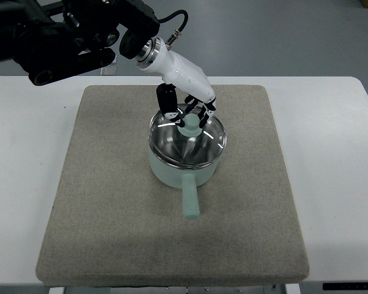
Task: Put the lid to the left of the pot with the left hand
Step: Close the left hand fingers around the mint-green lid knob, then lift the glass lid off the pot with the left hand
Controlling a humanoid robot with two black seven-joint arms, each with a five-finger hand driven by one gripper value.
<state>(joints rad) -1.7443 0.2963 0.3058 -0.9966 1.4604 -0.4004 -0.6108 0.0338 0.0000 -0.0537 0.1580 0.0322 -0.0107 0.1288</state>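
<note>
A single camera looks steeply down from the side opposite the robot, framing the whole mat [110, 233] on the table [18, 184].

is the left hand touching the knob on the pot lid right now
Touching. The top view shows the left hand with its dark fingers closed around the pale green knob of the glass lid, no gap visible.

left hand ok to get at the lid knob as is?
Likely yes. The left hand is already over the pot, fingers around the lid knob; nothing blocks it. A closed grip is clear.
</note>
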